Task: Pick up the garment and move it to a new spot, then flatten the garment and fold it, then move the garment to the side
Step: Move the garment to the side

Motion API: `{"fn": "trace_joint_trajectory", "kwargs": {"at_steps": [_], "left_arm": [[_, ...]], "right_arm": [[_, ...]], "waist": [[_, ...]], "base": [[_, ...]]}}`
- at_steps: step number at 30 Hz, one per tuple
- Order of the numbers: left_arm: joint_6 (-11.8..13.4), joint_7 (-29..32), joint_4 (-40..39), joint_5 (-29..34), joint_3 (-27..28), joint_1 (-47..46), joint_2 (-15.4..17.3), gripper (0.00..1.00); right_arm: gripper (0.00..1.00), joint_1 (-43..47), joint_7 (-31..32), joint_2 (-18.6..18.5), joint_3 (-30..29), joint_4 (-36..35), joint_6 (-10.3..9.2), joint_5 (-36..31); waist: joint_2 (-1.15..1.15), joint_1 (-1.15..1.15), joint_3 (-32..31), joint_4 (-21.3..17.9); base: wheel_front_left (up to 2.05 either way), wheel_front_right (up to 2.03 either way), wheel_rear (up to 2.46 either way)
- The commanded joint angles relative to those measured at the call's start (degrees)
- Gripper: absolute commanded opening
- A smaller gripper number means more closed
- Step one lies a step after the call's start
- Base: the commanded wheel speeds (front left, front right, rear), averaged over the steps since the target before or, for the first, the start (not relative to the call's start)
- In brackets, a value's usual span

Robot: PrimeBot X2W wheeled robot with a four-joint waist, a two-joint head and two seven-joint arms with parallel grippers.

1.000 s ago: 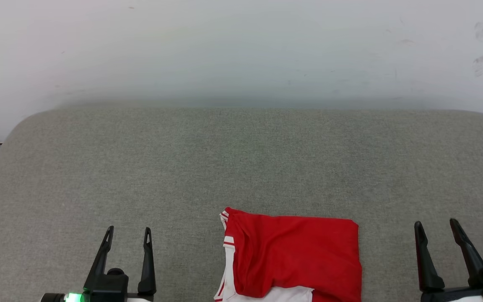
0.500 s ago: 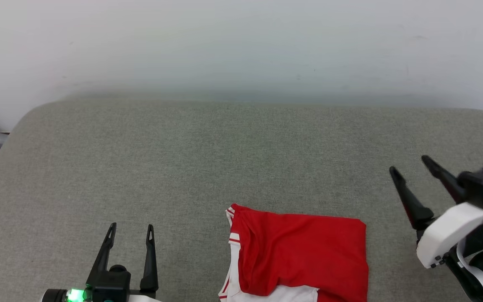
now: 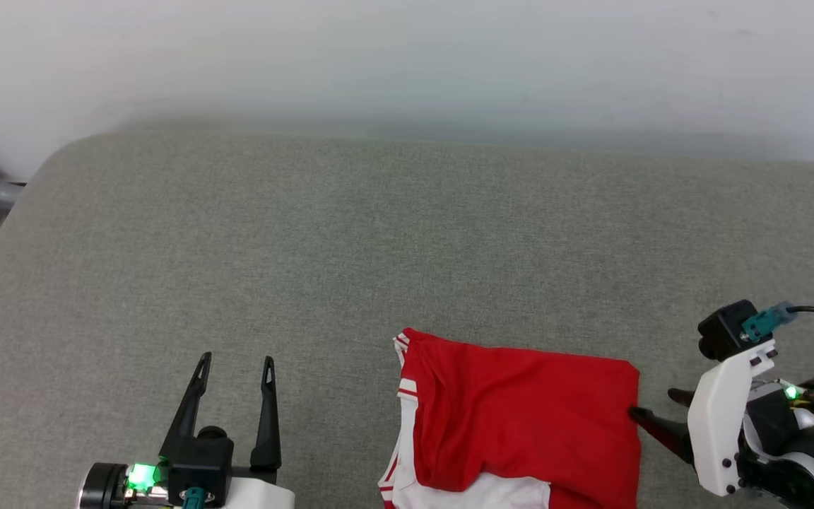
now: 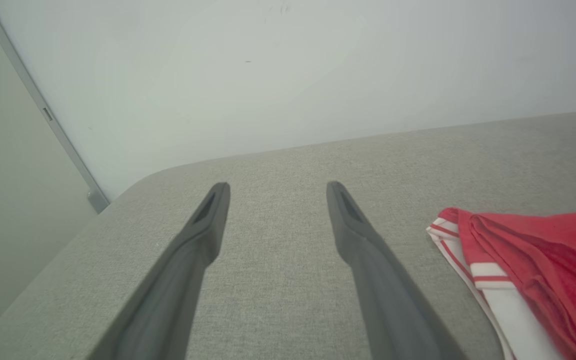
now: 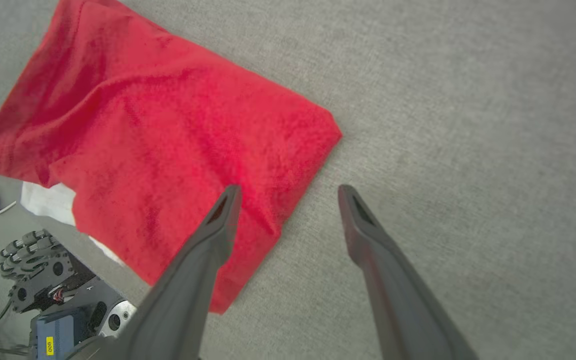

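A: At the near edge of the grey counter (image 3: 379, 247), the garment (image 3: 520, 417) lies folded, red side up. What's the right hand (image 5: 288, 192) doing?

B: Fingers apart, straddling its right border: one tip over cloth, one over bare counter. The left hand (image 3: 236, 360), also apart, hovers well to the left, holding nothing.

A: How should it grip?

B: Probably go low, slide the outer finger under every layer, then pinch, so the fold doesn't spill when carried aside.
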Motion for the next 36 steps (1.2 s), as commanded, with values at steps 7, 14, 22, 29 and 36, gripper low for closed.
{"fn": "trace_joint_trajectory", "kwargs": {"at_steps": [7,14,22,29,36], "left_arm": [[-0.10,-0.12,-0.12,0.29,-0.73,-2.72,-0.30,1.00],[-0.07,-0.12,0.22,0.37,-1.36,-4.79,-0.75,1.00],[0.47,-0.12,0.70,0.03,-1.31,-5.30,-0.68,1.00],[0.67,-0.12,0.65,-0.07,-1.27,-4.63,-0.45,1.00],[1.03,-0.12,0.32,-0.40,-0.84,-3.64,-0.18,1.00]], "right_arm": [[1.00,-0.18,0.69,1.24,1.85,4.58,-0.05,1.88],[1.00,1.18,-0.86,2.99,6.43,10.91,-0.04,2.75],[0.00,0.52,-6.06,2.44,10.99,12.05,0.05,4.10],[0.00,-2.73,-11.29,0.89,10.22,9.91,-0.06,4.71],[0.00,-5.73,-15.78,-4.06,11.84,6.04,-0.07,-0.73]], "waist": [[0.00,0.00,4.32,2.33],[0.00,0.00,7.24,3.61],[0.00,0.00,7.44,3.42],[0.00,0.00,6.61,1.81],[0.00,0.00,6.09,-1.86]], "base": [[0.00,0.00,0.00],[0.00,0.00,0.00],[0.00,0.00,0.00],[0.00,0.00,0.00],[0.00,0.00,0.00]]}}
